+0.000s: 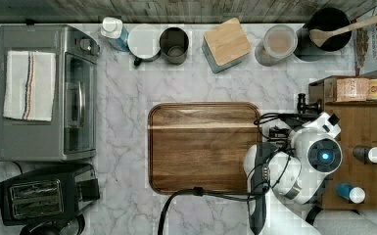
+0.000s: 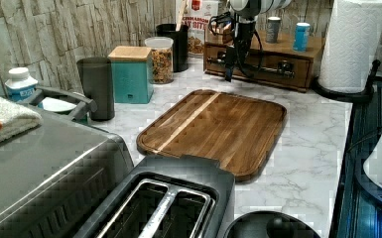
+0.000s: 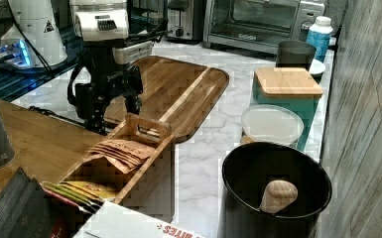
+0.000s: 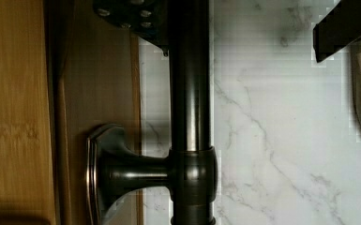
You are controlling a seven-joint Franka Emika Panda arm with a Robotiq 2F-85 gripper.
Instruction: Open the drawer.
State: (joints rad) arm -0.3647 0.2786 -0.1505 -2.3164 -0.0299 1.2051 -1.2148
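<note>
Up in the top right of the left view sits the drawer (image 2: 268,67), its brown front facing the marble counter (image 2: 307,144), with the long black handle (image 2: 258,68) running across it on its posts. In the wrist view the handle (image 4: 190,93) fills the centre of the frame as a dark bar, one post joining it to the drawer (image 4: 98,84) front, pale marble beyond.

Hanging straight down in front of that drawer, the gripper (image 2: 230,69) is at handle height in the left view. In the wrist view one dark finger (image 4: 131,14) lies on the drawer side of the bar and the other (image 4: 342,28) is well out over the marble, so the fingers stand apart with the bar between them, neither pressed to it. In the right view the gripper (image 3: 114,106) shows at left of centre, by the cabinet edge.

Across the middle of the top view lies a wooden cutting board (image 1: 203,147), near the cabinet. Two small cans (image 2: 287,29) stand on the cabinet top. Farther off, a silver toaster oven (image 1: 49,93) occupies the left of the top view.
</note>
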